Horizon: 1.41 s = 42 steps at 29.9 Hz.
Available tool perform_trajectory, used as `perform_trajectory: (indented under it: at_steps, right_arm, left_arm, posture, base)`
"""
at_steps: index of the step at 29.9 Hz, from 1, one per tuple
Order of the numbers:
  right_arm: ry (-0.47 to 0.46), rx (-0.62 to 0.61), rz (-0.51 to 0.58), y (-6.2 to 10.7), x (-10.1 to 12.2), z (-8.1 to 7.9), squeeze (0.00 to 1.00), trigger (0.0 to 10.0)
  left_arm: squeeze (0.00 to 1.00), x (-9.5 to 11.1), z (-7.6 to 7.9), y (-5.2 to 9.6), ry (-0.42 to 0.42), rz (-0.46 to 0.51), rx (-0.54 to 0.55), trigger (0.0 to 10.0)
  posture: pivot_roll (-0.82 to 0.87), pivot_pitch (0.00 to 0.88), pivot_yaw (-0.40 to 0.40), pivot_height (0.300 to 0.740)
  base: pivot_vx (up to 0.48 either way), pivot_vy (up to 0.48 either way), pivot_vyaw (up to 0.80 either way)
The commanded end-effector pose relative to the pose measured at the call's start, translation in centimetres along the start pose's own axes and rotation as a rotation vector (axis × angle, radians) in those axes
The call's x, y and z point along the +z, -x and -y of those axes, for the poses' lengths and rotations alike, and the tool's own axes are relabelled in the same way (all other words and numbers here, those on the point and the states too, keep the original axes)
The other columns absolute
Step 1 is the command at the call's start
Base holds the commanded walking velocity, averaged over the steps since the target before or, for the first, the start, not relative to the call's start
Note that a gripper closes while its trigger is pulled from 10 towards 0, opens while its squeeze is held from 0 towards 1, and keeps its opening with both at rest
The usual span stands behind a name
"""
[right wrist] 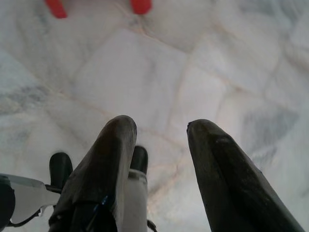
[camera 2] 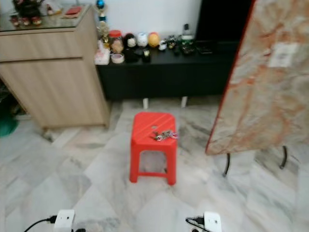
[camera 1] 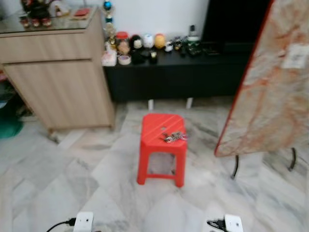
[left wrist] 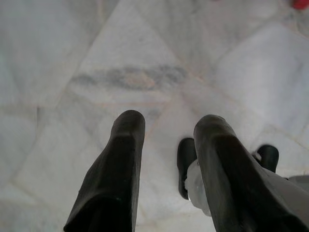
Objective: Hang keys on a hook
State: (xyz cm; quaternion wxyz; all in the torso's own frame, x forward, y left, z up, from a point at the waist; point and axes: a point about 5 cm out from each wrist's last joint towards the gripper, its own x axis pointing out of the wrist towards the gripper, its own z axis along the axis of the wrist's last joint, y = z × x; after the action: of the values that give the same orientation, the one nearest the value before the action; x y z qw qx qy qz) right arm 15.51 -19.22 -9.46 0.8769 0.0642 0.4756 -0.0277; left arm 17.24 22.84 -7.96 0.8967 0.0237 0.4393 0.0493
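Keys [camera 1: 174, 137] are lying on a red stool [camera 1: 161, 145] well ahead of my jaws, both hanging apart over marble floor [left wrist: 145, 77].

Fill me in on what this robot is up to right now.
Nothing is being handled yet. A bunch of keys lies on a red plastic stool standing on the marble floor, ahead of the robot. Both arms hang low: the left gripper and the right gripper point down at the floor tiles, fingers apart and holding nothing. Behind the stool stand a wooden cabinet and a black sideboard crowded with small ornaments.
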Motion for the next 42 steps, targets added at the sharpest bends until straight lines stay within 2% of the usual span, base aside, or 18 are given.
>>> perform_trajectory:
  at_steps: [1, 6, 11, 20, 22, 30, 36, 42]
  right_arm:
    - [0.011, 0.005, 0.006, 0.00, 0.06, -0.05, 0.00, 10.0]
    - [-0.002, -0.001, 0.005, 0.00, 0.02, -0.02, 0.00, 10.0]
    - [0.022, -0.004, 0.010, 0.00, 0.11, 0.00, 0.00, 10.0]
    - [0.022, 0.011, 0.011, -0.01, 0.13, -0.12, 0.00, 10.0]
    - [0.000, 0.007, 0.007, -0.01, 0.03, -0.12, 0.00, 10.0]
    - [0.005, 0.014, 0.008, -0.01, 0.06, -0.15, 0.00, 10.0]
    - [0.041, 0.026, 0.009, -0.02, 0.19, -0.18, 0.00, 10.0]
    - [0.006, 0.020, 0.010, -0.01, 0.10, -0.18, 0.00, 10.0]
  left_arm:
    - [0.00, -0.56, -0.26, 0.13, 0.022, -0.021, 0.009, 10.0]
    - [0.00, -0.67, -0.17, 0.14, 0.035, -0.027, 0.002, 10.0]
    - [0.00, -0.65, -0.15, 0.13, 0.038, -0.026, 0.000, 10.0]
    - [0.00, -0.68, -0.17, 0.14, 0.043, -0.029, -0.001, 10.0]
    - [0.00, -0.72, -0.17, 0.14, 0.044, -0.031, -0.001, 10.0]
    - [0.00, -0.80, -0.05, 0.15, 0.045, -0.033, -0.005, 10.0]
    - [0.00, -0.80, 0.03, 0.14, 0.047, -0.034, -0.007, 10.0]
    - [0.00, -0.85, 0.06, 0.14, 0.046, -0.036, -0.008, 10.0]
  posture:
    - [0.03, 0.012, -0.033, 0.740]
    - [0.03, 0.013, -0.032, 0.740]
    - [0.03, 0.012, -0.032, 0.740]
    - [0.03, 0.012, -0.032, 0.740]
    - [0.03, 0.012, -0.032, 0.740]
    - [0.03, 0.012, -0.032, 0.740]
    - [0.03, 0.013, -0.033, 0.740]
    - [0.03, 0.013, -0.033, 0.740]
  base:
    - [0.315, 0.000, 0.57]
    - [0.321, 0.000, 0.00]
    - [0.322, 0.000, 0.00]
    - [0.324, 0.000, 0.79]
    - [0.324, 0.000, 0.00]
    - [0.323, 0.000, 0.00]
    - [0.324, 0.000, 0.13]
    - [0.321, 0.000, 0.40]
